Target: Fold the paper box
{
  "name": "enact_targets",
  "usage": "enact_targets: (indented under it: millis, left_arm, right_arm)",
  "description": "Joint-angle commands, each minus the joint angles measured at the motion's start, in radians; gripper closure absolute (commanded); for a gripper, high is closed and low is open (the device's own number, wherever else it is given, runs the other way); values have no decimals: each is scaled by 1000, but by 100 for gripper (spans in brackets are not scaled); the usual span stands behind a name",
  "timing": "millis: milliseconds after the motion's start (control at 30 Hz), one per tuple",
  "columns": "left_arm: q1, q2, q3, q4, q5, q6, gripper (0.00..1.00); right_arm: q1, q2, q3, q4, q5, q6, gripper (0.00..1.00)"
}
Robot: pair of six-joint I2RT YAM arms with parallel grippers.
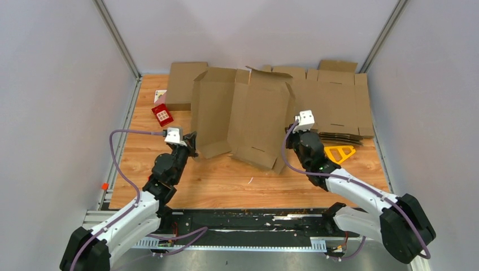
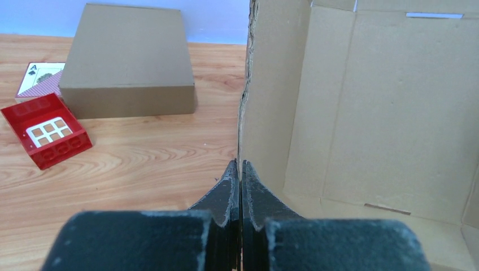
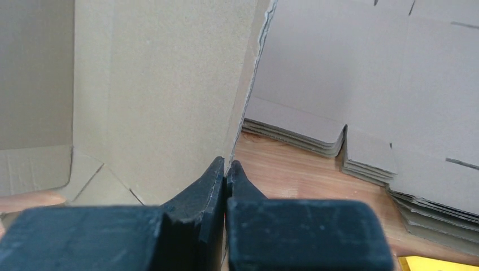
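Nearest the lens, the left claw [image 2: 239, 169] and right claw [image 3: 227, 169] were each closed on a raw side edge of the paper box [image 1: 243, 113]. The box stood part-raised at mid-counter, its far panel leaning back. Pinching opposite edges seemed meant to lift both side walls together and keep the wide blank from skewing. The wooden counter [image 1: 226, 180] carried everything. Just beyond the right wall lay the pile of flat blanks [image 1: 339, 107], and at the far left sat a finished carton [image 1: 183, 84]. Only the overhead view showed both grips and the yellow plastic frame [image 1: 339, 152] whole. The left wrist view alone made plain the red block with a white grid [image 2: 48, 130] and the ace playing card [image 2: 39, 76]. The right wrist view showed the pile's stacked layers.
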Motion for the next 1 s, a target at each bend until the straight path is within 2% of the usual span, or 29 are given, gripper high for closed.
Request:
enact_targets:
  millis: [0,167,300,567,700,767,833,967]
  left_arm:
    - [-5,-18,-16,74,-8,0,100]
    - [-5,-48,-44,113,-3,-5,100]
    - [-5,-71,-77,188,42,6,100]
    - [-5,-45,-72,208,57,19,100]
    - [-5,-39,-67,193,49,17,100]
    - [-5,-39,-54,152,15,0,100]
    - [-5,-42,-54,128,-49,-33,91]
    - [-2,-44,-60,81,-119,-117,58]
  right_arm:
    - [51,-67,-13,32,176,-58,100]
    - [64,-48,15,101,193,-94,100]
    - [64,-32,96,20,149,-128,100]
    - [62,-68,59,104,138,-106,100]
    - [59,-13,129,6,120,-113,100]
    - [59,-7,123,22,122,-148,100]
    - [61,-15,79,110,112,-203,100]
    - [62,0,22,243,114,-304,100]
